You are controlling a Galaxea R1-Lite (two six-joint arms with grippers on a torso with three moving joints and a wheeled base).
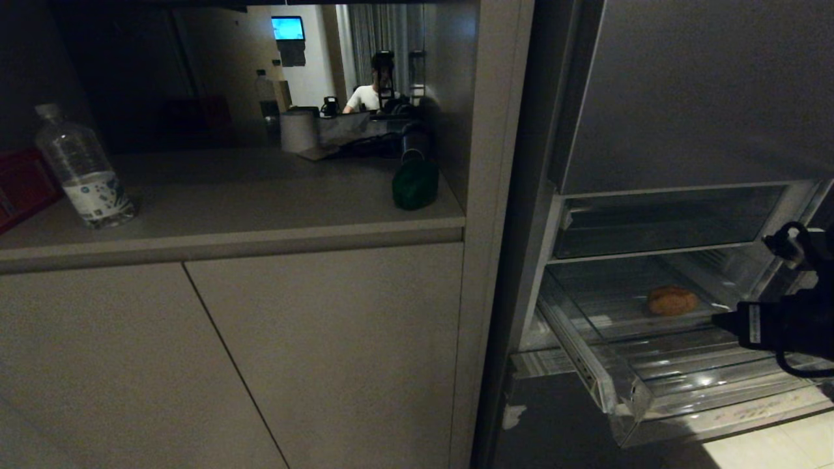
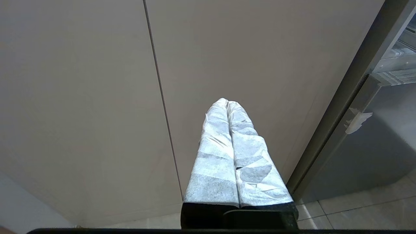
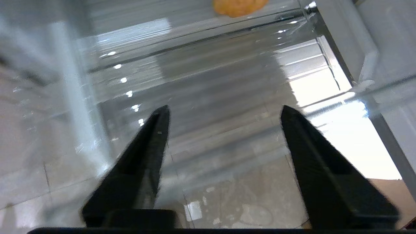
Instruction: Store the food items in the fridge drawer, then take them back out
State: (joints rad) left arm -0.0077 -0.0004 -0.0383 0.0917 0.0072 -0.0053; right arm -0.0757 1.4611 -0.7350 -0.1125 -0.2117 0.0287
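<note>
The clear fridge drawer [image 1: 624, 392] stands pulled out at the lower right. The brown potato-like item [image 1: 672, 301] lies on its ribbed floor towards the back. My right gripper [image 1: 720, 320] hovers over the drawer's right side, a little in front of the potato, and holds nothing. In the right wrist view its black fingers [image 3: 225, 110] are spread open above the drawer [image 3: 211, 74], with the potato [image 3: 240, 7] well beyond the tips. The dark green pepper-like item [image 1: 414, 184] sits on the counter's right end. My left gripper [image 2: 227, 102], wrapped in white, is shut and empty in front of the cabinet doors.
A clear water bottle [image 1: 83, 170] and a red box [image 1: 19, 185] stand at the counter's [image 1: 260, 195] left end. A paper roll [image 1: 298, 131] and a person [image 1: 371, 94] show at the back. The grey fridge door [image 1: 704, 91] hangs above the drawer.
</note>
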